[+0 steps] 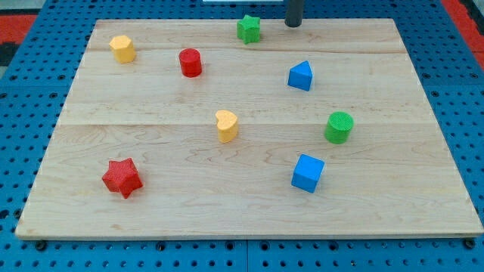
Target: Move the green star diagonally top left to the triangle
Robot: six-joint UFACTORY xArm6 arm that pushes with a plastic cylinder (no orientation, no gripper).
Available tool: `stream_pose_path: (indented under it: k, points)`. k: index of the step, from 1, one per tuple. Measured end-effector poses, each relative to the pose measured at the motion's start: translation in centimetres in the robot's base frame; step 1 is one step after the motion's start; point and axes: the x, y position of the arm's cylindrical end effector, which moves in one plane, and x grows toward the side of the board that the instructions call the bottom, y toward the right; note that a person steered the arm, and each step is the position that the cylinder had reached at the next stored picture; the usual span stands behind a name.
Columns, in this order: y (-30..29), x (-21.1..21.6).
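Observation:
The green star sits near the view's top edge of the wooden board, just left of centre. The blue triangle lies below and to the right of it. My tip is at the board's top edge, to the right of the green star with a gap between them, and above the blue triangle.
A yellow hexagon and a red cylinder lie at the upper left. A yellow heart is at the centre. A green cylinder and a blue cube lie at the right. A red star is at the lower left.

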Motion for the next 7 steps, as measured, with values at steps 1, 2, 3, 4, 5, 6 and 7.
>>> stream_pose_path:
  k: [1, 2, 3, 4, 5, 6, 7]
  points:
    - [0.0, 0.0]
    - [-1.5, 0.0]
    - [-6.5, 0.4]
    - [-10.3, 3.3]
    - [-10.1, 3.5]
    - [-9.9, 3.5]
    - [-9.1, 3.5]
